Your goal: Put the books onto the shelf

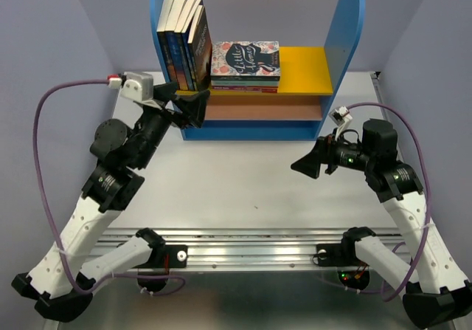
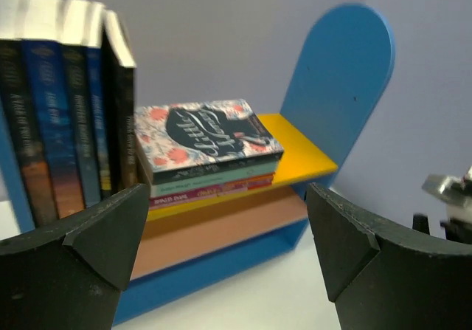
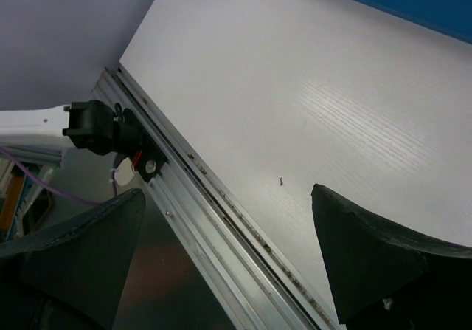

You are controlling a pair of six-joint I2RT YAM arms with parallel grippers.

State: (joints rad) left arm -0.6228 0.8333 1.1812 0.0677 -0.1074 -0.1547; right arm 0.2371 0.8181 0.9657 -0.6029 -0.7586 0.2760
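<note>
Blue round-topped panels are framing the shelf (image 1: 354, 35) at twelve o'clock. The books (image 1: 184, 42), thin glossy paperbacks with dark spines, are standing upright on its smooth yellow board toward eleven, the outermost one leaning. The left gripper (image 1: 181, 102) is hovering just below them, jaws wide and empty; the right gripper (image 1: 313, 164), at four o'clock, is gaping wide too. Shelving is not looking done yet, I'd judge; moving in calls for care with that leaning book.
</note>
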